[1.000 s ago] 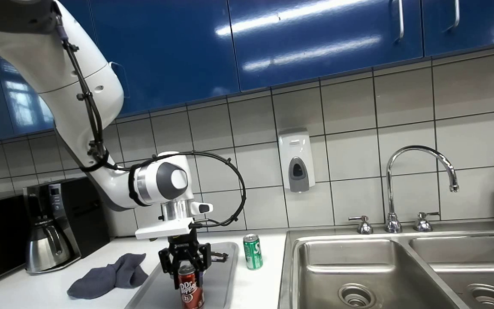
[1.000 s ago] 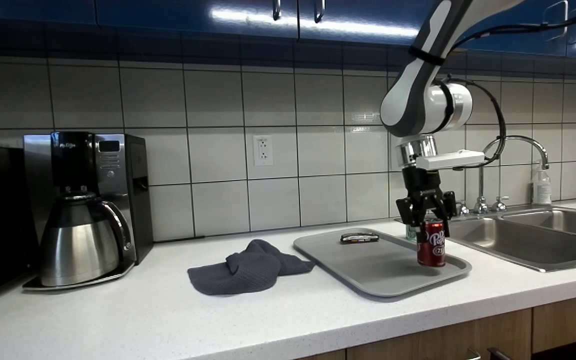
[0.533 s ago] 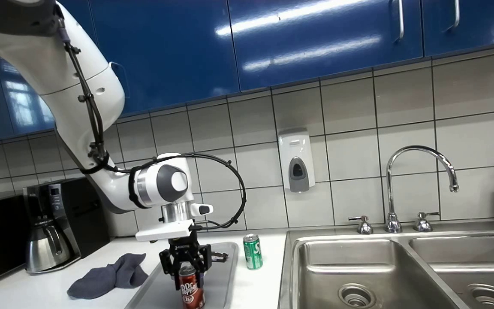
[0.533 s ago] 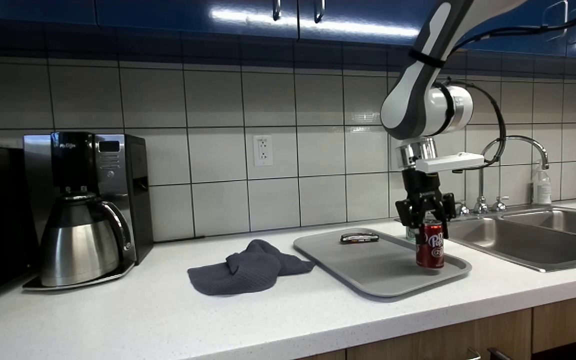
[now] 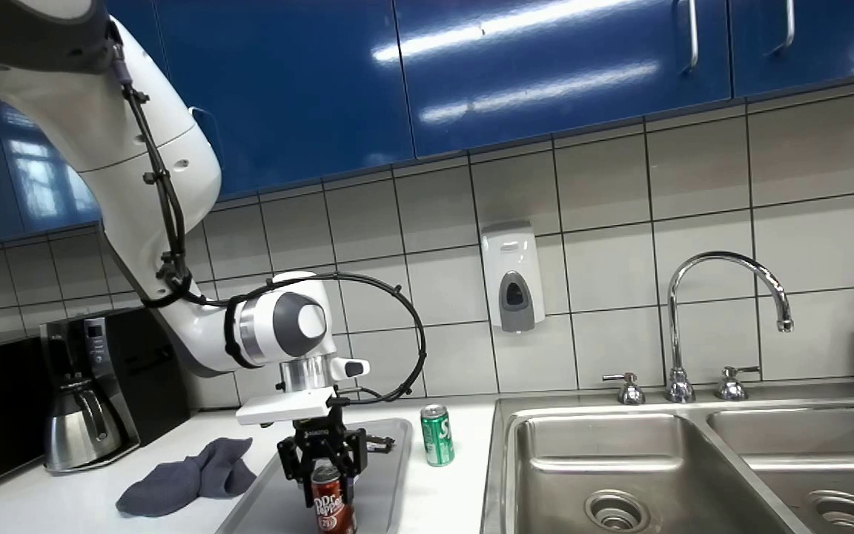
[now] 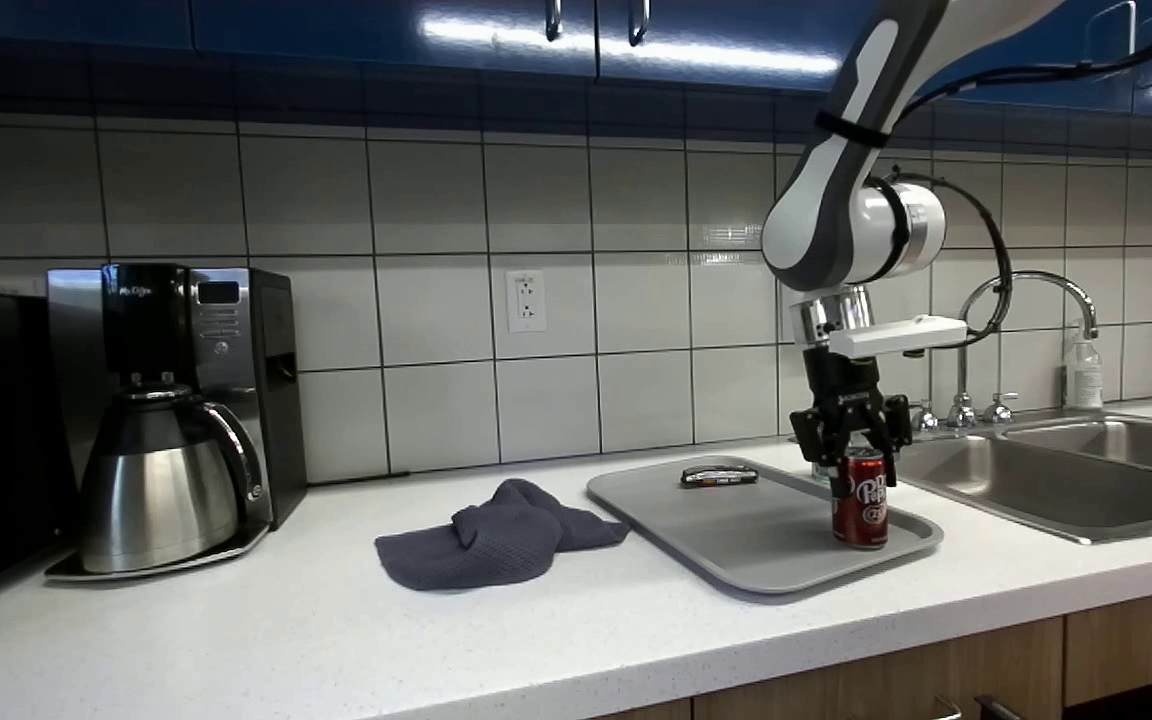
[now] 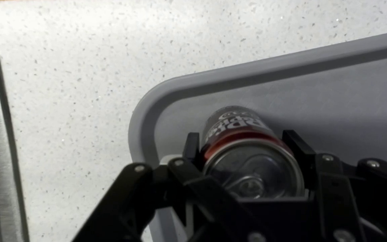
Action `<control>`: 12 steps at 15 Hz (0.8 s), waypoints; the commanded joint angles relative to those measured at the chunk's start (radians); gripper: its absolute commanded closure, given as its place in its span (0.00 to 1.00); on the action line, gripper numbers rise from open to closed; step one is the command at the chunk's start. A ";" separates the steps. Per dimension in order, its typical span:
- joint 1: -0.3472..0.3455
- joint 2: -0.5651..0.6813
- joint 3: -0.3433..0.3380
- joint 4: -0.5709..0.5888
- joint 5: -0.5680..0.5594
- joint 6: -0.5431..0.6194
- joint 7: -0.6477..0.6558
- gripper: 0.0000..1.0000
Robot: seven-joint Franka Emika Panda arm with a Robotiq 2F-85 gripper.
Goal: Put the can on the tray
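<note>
Dr Pepper can [image 5: 333,504], red, is clasped by its upper body in my pincer [image 5: 329,491] at one end of the tray [image 5: 379,482] in an exterior view. A green can [image 5: 437,436] stands on the desk [image 5: 442,504] just beside the tray, with the sink [image 5: 502,445] farther out on that same side; I take the held can as the one meant.

In an exterior view the can looks upright, within the tray's raised rim and well apart from a small dark object [image 6: 719,476] at the tray's opposite end. A dark cloth [image 6: 501,545] lies by the tray's side away from the sink. The can's base rests on the tray. So I'd stop there, since pressing on could dent the thin metal or make the tray skid.

In the wrist view the can is just inside the tray's rounded corner, apart from the rim, fingers [image 7: 191,148] on either side. There seems room to part them, though less toward the corner, so I should open slowly and evenly. Once the can bears its own weight, I'd rise straight up, clearing its lid before going sideways, or a trailing finger could tip it.
</note>
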 commanded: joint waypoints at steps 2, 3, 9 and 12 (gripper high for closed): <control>0.001 -0.020 0.001 0.001 -0.026 -0.023 0.038 0.10; 0.000 -0.032 0.002 0.002 -0.022 -0.036 0.032 0.04; -0.005 -0.118 0.005 0.009 -0.005 -0.048 0.002 0.00; -0.014 -0.125 -0.001 0.034 -0.018 -0.037 0.019 0.00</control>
